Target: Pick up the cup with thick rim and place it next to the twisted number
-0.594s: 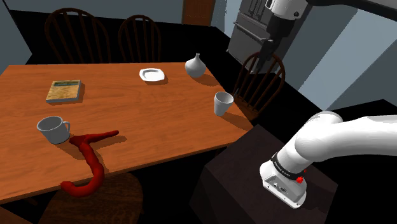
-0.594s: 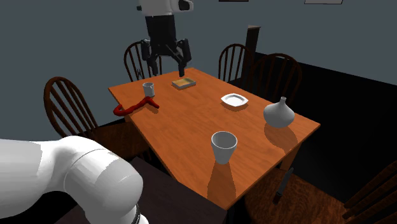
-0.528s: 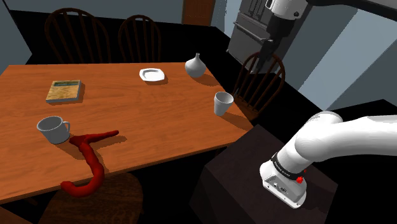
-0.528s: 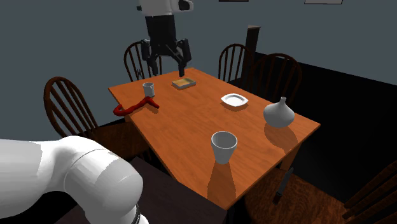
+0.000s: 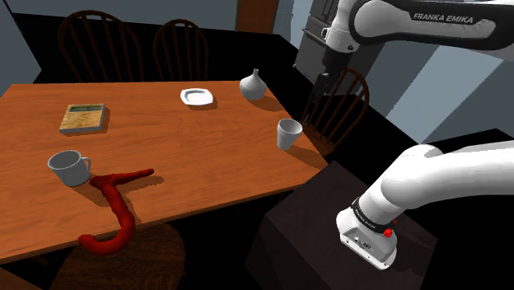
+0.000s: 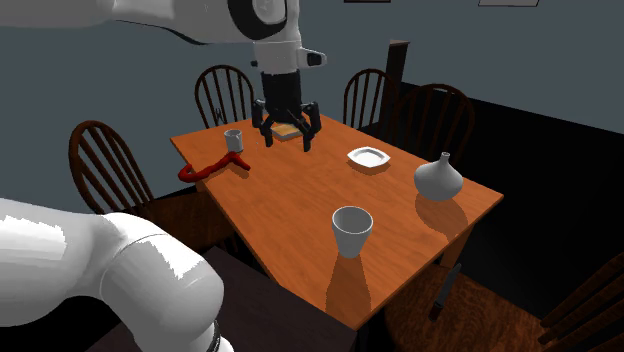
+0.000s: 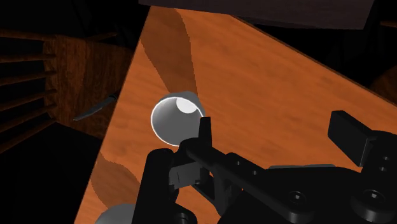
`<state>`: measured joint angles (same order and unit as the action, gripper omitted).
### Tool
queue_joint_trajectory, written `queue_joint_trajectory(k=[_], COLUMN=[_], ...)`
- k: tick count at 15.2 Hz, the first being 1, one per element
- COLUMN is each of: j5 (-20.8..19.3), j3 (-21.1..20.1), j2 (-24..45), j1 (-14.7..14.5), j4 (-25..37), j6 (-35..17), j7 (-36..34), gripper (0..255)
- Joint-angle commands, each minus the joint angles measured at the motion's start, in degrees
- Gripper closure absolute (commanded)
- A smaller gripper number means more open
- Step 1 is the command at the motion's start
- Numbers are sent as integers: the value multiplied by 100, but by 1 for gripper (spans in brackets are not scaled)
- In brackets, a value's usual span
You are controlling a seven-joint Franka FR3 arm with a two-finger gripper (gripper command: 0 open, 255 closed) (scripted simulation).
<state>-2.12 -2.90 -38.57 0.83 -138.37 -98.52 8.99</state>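
The thick-rimmed white cup [image 5: 288, 132] has no handle and stands upright near the table corner closest to the stand; it is also the nearest item [image 6: 351, 230] in the second exterior view. The red twisted number [image 5: 115, 206] lies at the far end of the table [image 6: 205, 169]. My black gripper [image 6: 285, 134] hangs open in the air well above the table, nothing between its fingers. In the shoulder view the gripper [image 5: 321, 72] is up and behind the cup. Along the gripper [image 7: 277, 127] the cup [image 7: 173, 119] shows from above, just outside one finger.
A white handled mug [image 5: 68, 167] stands beside the red number. A book [image 5: 82, 118], a small white plate [image 5: 197, 96] and a white vase [image 5: 253, 85] sit further along the wooden table [image 5: 206, 165]. Dark wooden chairs [image 5: 338, 103] surround it.
The arm has swung: the hand has dropped lower and shifted toward the second exterior view's right, and a white arm link now crosses the top of both exterior views. Table items are unmoved.
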Motion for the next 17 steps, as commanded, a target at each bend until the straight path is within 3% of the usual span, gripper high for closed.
queue_joint_trajectory(k=[1, 9, 17], j5=[-28, -194, -390], j3=[18, 136, 252], j2=[221, 1512, 3179], j1=[31, 205, 380], j4=[-155, -494, -308], j6=[-373, -1930, -3338], j7=[-13, -39, -111], gripper=[0, 0, 0])
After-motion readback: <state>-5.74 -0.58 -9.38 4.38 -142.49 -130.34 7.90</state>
